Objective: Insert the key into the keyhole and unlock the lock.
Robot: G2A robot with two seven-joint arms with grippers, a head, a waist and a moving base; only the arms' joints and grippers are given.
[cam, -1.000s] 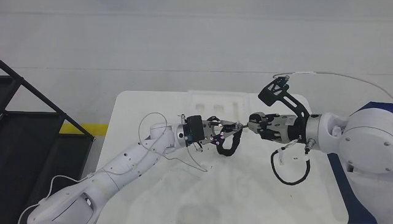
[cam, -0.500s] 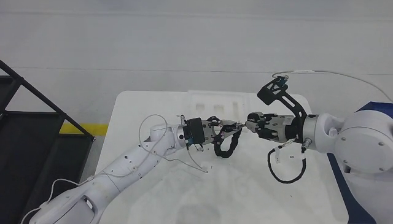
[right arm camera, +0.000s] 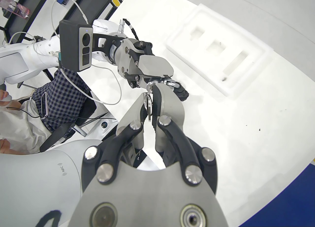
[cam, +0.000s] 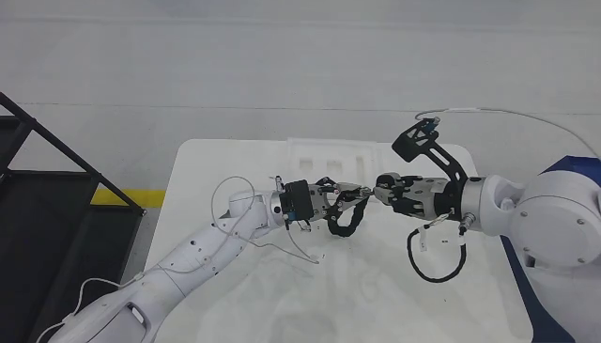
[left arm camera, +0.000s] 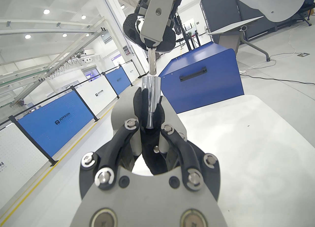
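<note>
lock [left arm camera: 150, 95] and key [left arm camera: 152, 61] are meeting in the air above a white surface [cam: 376, 291], held end to end by the two arms. the left pincer [left arm camera: 147, 112] is clamping its fingers on the lock, a shiny chrome barrel that is sticking out past the fingertips, with the open end of the barrel facing the other arm. a black cable loop [cam: 347, 223] belonging to the lock is hanging below the left pincer. the right pincer [right arm camera: 152, 95] is pinching the head of the key between its closed fingers, and the bare metal blade is pointing straight at the barrel. the tip of the blade is sitting right at the mouth of the barrel, in line with it; whether it is already going inside cannot be told. a key ring [right arm camera: 147, 103] is dangling beside the right pincer's fingers. a white foam tray [right arm camera: 236, 40] with several cut-out pockets is lying on the far part of the surface, behind the two pincers and apart from them.
</note>
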